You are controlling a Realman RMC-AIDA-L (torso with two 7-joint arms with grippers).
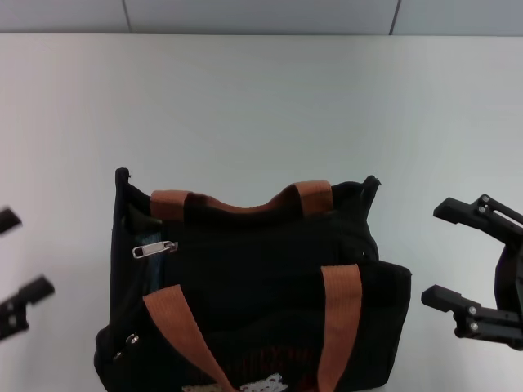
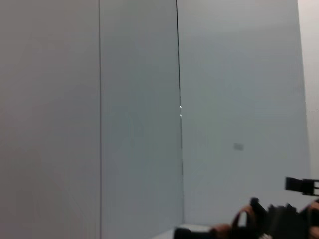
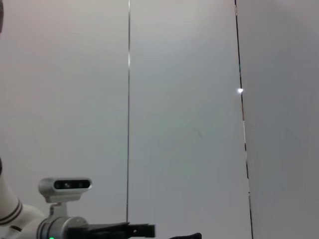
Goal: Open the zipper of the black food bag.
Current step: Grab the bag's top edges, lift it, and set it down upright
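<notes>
The black food bag [image 1: 245, 286] stands on the white table at the near middle of the head view. One orange-brown strap handle lies along its top, the other hangs down its front. A silver zipper pull [image 1: 154, 250] lies near the bag's left end. My left gripper [image 1: 15, 263] hangs open to the left of the bag, apart from it. To the right of the bag my right gripper [image 1: 443, 255] is open too, a short gap from the bag's side. Neither holds anything. A corner of the bag [image 2: 271, 221] shows low in the left wrist view.
The white table [image 1: 261, 106] stretches behind the bag to a grey panelled wall [image 1: 261, 15]. A second small metal fitting [image 1: 127, 341] sits low on the bag's left side. The right wrist view shows wall panels and the robot's left wrist camera [image 3: 65, 185].
</notes>
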